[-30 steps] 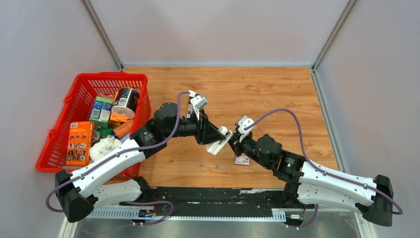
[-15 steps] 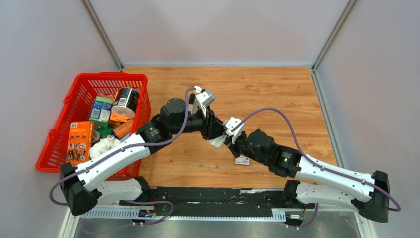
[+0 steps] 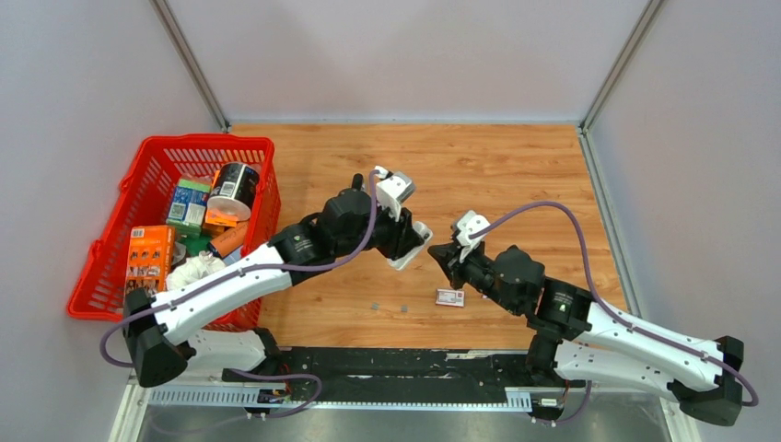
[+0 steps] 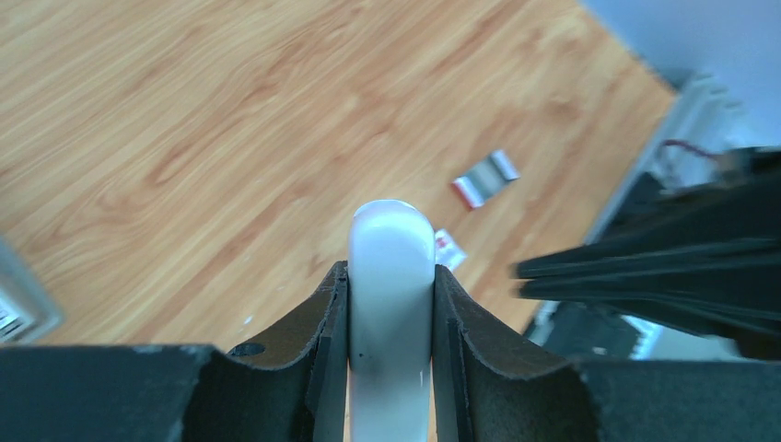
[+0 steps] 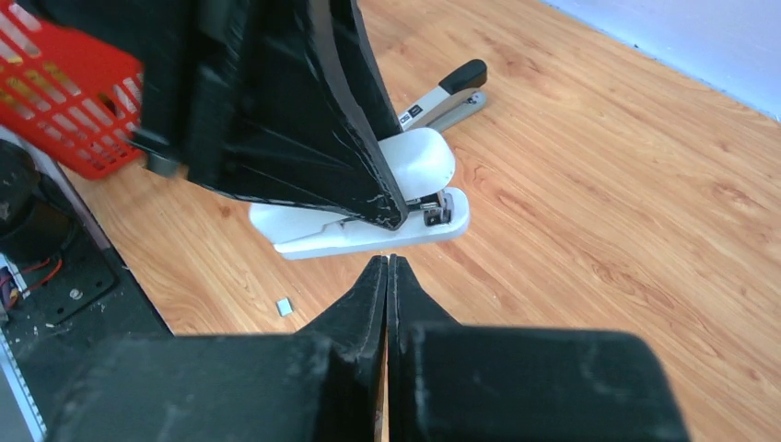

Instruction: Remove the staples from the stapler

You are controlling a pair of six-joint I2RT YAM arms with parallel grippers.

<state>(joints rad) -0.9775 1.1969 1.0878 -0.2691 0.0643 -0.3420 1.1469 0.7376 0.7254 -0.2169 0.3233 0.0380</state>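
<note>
over the middle of the bench (image 3: 516, 166), in the top view, my left gripper (image 3: 408, 241) holds the stapler (image 3: 406, 258). the right gripper (image 3: 437, 252), pressed together and empty, points at it from just beside. in the left wrist view the fingers clamp the white body on both sides. in the right wrist view the stapler is open, and its black-tipped bar (image 5: 453, 85) sticks out behind. i judge the opening is done, but taking the staples out is left.
</note>
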